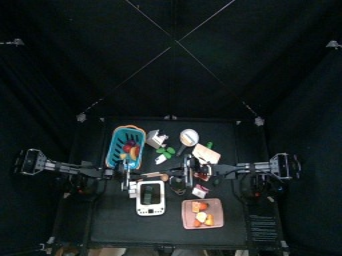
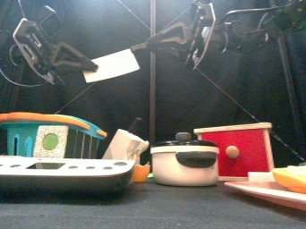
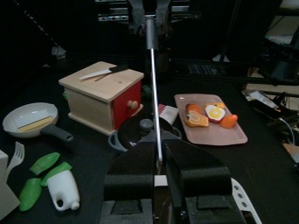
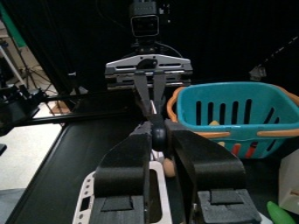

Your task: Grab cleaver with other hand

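The cleaver (image 2: 116, 65) hangs in the air above the table, its white blade tilted. In the left wrist view it shows edge-on as a thin white line (image 3: 152, 96). My left gripper (image 2: 86, 64) comes from the left and is shut on the cleaver's left end, with the jaws close around it (image 3: 158, 175). My right gripper (image 2: 153, 42) comes from the right and is closed on the opposite end (image 4: 158, 131). The two grippers face each other along the cleaver, high over the table's middle.
Below stand a teal basket with an orange rim (image 2: 48, 134), a white flat device (image 2: 60, 174), a white pot with a black lid (image 2: 183, 163), a red wooden box (image 2: 245, 150) and a tray with orange pieces (image 3: 211, 116). A pan (image 3: 33, 118) and green vegetables (image 3: 41, 171) lie nearby.
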Action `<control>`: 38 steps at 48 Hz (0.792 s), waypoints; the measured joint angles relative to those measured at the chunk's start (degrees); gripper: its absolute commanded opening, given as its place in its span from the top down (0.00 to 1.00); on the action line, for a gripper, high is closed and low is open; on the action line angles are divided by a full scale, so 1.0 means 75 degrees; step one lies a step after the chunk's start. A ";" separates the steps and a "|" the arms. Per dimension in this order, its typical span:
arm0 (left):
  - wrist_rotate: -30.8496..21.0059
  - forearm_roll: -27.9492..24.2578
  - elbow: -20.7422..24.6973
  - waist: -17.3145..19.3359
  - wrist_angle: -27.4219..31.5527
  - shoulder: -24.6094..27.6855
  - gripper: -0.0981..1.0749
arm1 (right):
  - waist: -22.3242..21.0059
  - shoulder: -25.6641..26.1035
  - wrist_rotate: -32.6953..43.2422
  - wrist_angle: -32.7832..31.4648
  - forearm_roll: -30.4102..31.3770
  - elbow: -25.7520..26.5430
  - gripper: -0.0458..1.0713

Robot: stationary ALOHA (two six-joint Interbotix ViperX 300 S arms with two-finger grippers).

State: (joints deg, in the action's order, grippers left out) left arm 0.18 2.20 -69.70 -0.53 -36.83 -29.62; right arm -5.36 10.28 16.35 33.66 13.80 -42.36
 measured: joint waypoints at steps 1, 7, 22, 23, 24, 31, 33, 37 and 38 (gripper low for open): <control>0.0000 0.0000 0.0000 0.0000 0.0000 0.0000 0.54 | 0.0000 0.0000 0.0000 0.0000 0.0000 0.0000 0.51; 0.0000 0.0000 0.0000 0.0000 0.0000 -0.0023 0.54 | 0.0035 -0.0012 0.0012 -0.0141 -0.0035 -0.0012 0.51; -0.0035 0.0000 -0.0199 -0.0070 0.0012 -0.0234 0.54 | 0.0375 -0.0187 0.0035 -0.1430 -0.0586 0.0059 0.51; -0.0035 0.0000 -0.0211 -0.0082 0.0012 -0.0246 0.54 | 0.0398 -0.0199 0.0035 -0.1559 -0.0656 0.0094 0.51; -0.0035 0.0000 -0.0223 -0.0094 0.0012 -0.0258 0.54 | 0.0410 -0.0211 0.0035 -0.1687 -0.0715 0.0129 0.51; -0.0047 0.0012 -0.0234 -0.0199 0.0000 -0.0281 0.54 | 0.0563 -0.0445 0.0035 -0.2555 -0.1125 0.0410 0.51; -0.0059 0.0012 -0.0223 -0.0246 0.0000 -0.0293 0.54 | 0.0586 -0.0539 0.0035 -0.2695 -0.1160 0.0480 0.51; -0.0070 0.0000 -0.0223 -0.0363 -0.0012 -0.0305 0.54 | 0.0609 -0.0680 0.0035 -0.2836 -0.1184 0.0609 0.51; -0.0070 0.0012 -0.0234 -0.0398 0.0000 -0.0305 0.54 | 0.0633 -0.0715 0.0035 -0.2859 -0.1184 0.0633 0.51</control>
State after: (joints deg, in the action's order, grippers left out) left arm -0.35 2.29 -71.46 -3.52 -36.83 -31.90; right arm -0.62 4.92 16.61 12.22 4.92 -37.62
